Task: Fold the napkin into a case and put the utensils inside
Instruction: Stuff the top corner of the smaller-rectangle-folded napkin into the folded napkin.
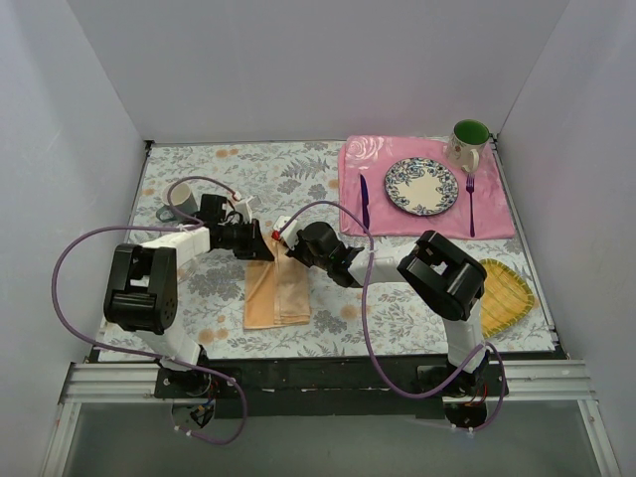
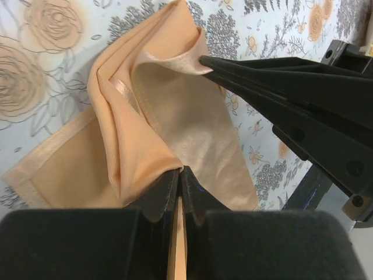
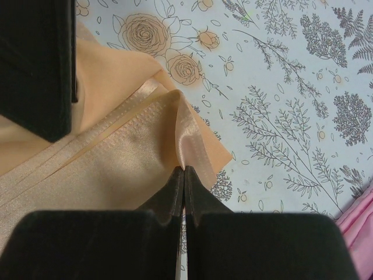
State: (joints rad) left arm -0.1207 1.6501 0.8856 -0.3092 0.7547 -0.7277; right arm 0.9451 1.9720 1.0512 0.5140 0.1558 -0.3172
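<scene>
The peach-orange napkin (image 1: 277,296) lies folded into a narrow strip at the table's middle, its far end lifted. My left gripper (image 1: 266,251) is shut on the napkin's left far corner (image 2: 145,146). My right gripper (image 1: 285,246) is shut on its right far corner (image 3: 186,134). The two grippers sit close together above the cloth; the right fingers (image 2: 291,87) show in the left wrist view. The dark purple knife (image 1: 365,202) lies left of the plate and the purple fork (image 1: 470,204) right of it, both on the pink placemat (image 1: 497,214).
A patterned plate (image 1: 421,186) and a green-lined mug (image 1: 468,141) stand on the placemat. A yellow woven mat (image 1: 507,296) lies at the right front. A grey cup (image 1: 179,204) stands at the left.
</scene>
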